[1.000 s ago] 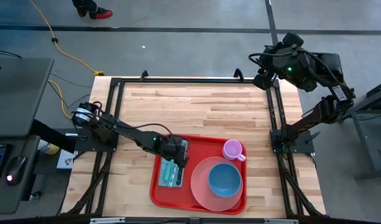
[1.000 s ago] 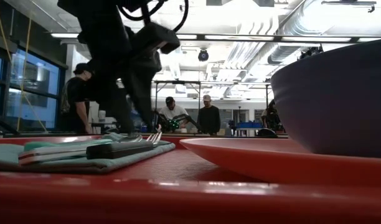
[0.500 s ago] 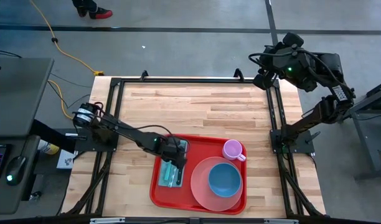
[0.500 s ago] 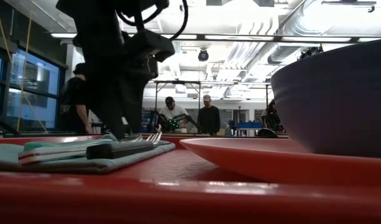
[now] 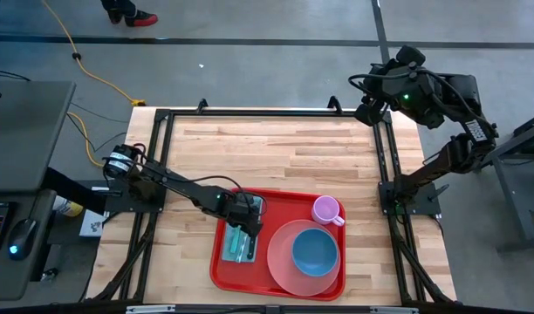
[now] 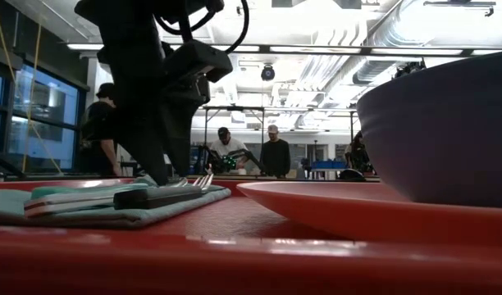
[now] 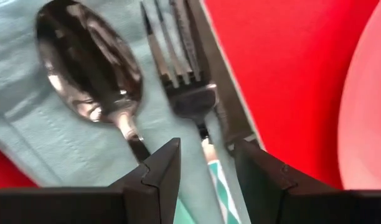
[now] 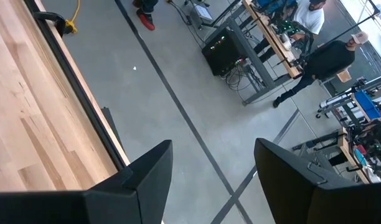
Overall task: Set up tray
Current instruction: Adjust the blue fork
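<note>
Down at the near edge of the wooden table (image 5: 284,148) sits the red tray (image 5: 280,202), rim raised, corners rounded. Over its teal cloth (image 7: 28,130) my left claw (image 7: 206,165) hovers, fingers parted around a shiny fork (image 7: 181,81) without gripping it, spoon (image 7: 88,65) just beside. Smooth pink plate (image 5: 284,266) and blue bowl (image 5: 315,250) crowd one side. My right claw (image 8: 212,180) waits half open, holding nothing, off the table's far corner.

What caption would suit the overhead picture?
Left claw over cutlery on a napkin in the red tray, beside plate, bowl and cup.
</note>
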Tool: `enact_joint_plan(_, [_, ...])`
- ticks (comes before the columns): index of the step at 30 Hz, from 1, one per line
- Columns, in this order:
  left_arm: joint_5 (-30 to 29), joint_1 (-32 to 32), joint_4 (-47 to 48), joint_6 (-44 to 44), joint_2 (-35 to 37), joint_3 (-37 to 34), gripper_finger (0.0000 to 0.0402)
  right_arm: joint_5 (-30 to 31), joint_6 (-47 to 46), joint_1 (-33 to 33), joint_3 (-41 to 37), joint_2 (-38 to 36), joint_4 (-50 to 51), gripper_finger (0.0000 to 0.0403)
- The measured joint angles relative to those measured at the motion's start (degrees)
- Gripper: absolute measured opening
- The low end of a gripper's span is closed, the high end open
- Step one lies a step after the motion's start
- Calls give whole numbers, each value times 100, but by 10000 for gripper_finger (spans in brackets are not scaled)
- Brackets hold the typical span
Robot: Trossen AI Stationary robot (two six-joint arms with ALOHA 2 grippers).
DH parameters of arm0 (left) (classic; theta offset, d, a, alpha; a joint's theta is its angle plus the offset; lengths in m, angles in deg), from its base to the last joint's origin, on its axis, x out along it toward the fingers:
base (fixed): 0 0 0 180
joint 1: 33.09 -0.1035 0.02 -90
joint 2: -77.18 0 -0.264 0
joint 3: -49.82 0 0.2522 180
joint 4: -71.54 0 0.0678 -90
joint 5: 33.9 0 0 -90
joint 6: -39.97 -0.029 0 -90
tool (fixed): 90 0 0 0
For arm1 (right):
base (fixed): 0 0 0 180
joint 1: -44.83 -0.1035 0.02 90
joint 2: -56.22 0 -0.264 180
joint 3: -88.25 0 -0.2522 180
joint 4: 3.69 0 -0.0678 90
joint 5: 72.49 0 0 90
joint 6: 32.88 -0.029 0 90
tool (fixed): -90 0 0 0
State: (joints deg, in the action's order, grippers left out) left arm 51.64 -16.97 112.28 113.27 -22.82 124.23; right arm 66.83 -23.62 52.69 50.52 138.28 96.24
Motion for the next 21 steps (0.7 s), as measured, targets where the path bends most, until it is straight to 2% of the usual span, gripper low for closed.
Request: enact_joint_plan(21, [-34, 0, -69, 44, -136, 6, 179, -24, 42, 2, 0, 0, -2, 207])
